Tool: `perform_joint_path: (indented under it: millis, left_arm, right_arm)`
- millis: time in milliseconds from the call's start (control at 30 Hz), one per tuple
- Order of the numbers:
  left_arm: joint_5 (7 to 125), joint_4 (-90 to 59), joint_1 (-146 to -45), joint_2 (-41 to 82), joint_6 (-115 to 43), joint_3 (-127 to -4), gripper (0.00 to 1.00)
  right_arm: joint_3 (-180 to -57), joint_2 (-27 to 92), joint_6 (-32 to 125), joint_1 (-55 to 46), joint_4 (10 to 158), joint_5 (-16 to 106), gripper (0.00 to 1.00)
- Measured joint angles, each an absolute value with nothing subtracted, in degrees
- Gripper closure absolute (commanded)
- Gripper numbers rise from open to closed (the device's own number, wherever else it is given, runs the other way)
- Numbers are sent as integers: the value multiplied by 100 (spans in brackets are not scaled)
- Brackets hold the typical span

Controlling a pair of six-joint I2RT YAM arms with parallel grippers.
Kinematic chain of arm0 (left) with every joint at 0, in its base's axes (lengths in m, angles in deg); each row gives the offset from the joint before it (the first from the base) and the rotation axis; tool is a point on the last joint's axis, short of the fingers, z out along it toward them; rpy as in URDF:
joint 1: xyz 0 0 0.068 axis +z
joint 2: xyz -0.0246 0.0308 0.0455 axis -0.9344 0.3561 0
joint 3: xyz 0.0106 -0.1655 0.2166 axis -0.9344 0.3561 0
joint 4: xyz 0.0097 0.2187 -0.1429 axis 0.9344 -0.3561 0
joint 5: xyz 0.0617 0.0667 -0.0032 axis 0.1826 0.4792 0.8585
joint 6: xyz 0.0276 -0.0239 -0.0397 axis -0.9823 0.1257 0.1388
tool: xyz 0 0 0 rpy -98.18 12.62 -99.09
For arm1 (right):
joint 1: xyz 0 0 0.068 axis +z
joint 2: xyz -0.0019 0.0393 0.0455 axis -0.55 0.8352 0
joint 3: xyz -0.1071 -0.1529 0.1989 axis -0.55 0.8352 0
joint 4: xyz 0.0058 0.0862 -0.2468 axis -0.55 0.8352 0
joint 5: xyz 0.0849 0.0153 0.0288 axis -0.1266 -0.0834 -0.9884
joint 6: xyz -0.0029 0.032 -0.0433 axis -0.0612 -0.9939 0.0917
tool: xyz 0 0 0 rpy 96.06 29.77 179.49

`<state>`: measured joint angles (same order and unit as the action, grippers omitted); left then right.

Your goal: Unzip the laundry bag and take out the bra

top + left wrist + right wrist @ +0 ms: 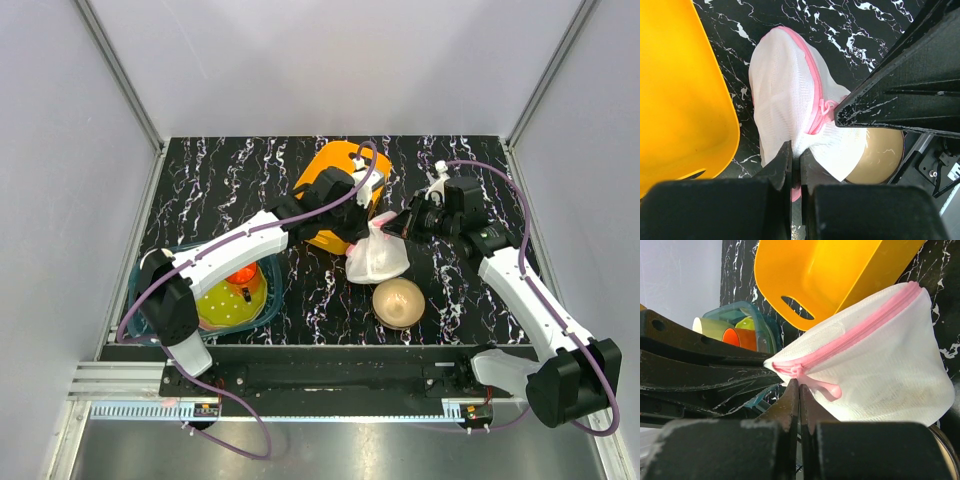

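The white mesh laundry bag (pixel 377 257) with pink zipper trim hangs lifted between both grippers, just above the black marble table. My left gripper (pixel 367 220) is shut on the bag's rim; in the left wrist view its jaws (pixel 799 161) pinch white mesh (pixel 785 95) and a bit of pink trim. My right gripper (pixel 399 226) is shut at the end of the zipper; in the right wrist view its tips (pixel 800 386) meet at the base of the pink zipper pull (pixel 829 388). The zipper (pixel 865 327) looks closed. The bra is hidden.
An orange plastic basket (pixel 333 200) lies just behind and left of the bag. A tan dome-shaped bowl (pixel 398 301) sits right in front of the bag. A teal bin (pixel 268 300) with yellow-green and orange items stands at the left under my left arm.
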<state>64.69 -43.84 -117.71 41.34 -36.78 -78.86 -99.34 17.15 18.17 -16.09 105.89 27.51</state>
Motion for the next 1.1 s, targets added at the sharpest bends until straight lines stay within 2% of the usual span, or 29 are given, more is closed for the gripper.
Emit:
perform_joint_path:
  millis: [133,267,700,967,1100]
  left_arm:
    - [6451,-4375,-11765,4132,-3678,-7875,100]
    - [6396,-4331,-11754,4130,-3676,-7799,100]
    - [6355,-4288,-11749,4057,-3678,-7674,100]
    - [6189,-4126,-11749,4014,-3755,-7595,100]
    - [5964,-4124,-11752,4014,-3816,-7595,100]
  right_arm:
    - [-9934,1715,1839,-1609,10616,2821,91]
    - [-9936,1715,1865,-1609,10622,2834,100]
    - [-9969,1652,2088,-1679,10898,3396,100]
    - [-9589,1554,2315,-2592,10972,3455,100]
    - [-9506,1510,2341,-2667,11103,3420,100]
